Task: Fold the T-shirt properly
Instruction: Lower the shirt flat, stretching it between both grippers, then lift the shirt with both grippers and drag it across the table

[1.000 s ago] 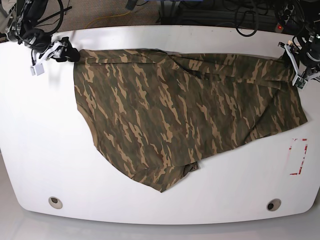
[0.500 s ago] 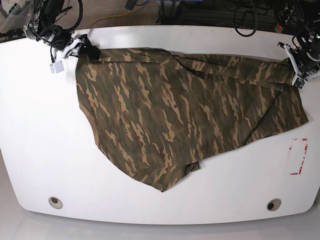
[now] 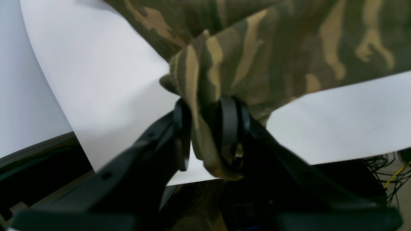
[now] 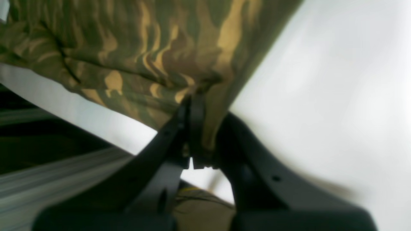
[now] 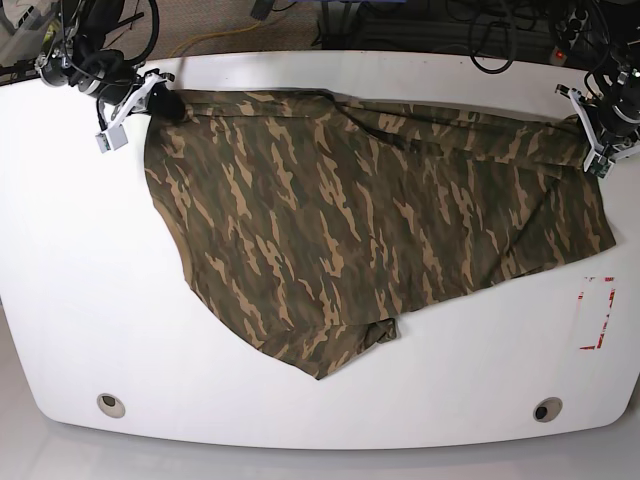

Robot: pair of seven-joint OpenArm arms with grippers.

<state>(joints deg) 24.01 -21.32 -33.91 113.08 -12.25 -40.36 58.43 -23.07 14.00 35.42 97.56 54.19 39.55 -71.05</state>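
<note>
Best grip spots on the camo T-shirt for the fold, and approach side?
The two far corners of the T-shirt, from the table's far edge. That edge lies nearly straight, and the left gripper and right gripper are pinching cloth there.

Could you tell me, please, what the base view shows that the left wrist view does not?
Only the base view shows the whole T-shirt spread out, the right hand at its far corner and the red mark. Only the left wrist view shows the left hand closed on a bunched corner. Both show camouflage cloth on the white table.
</note>
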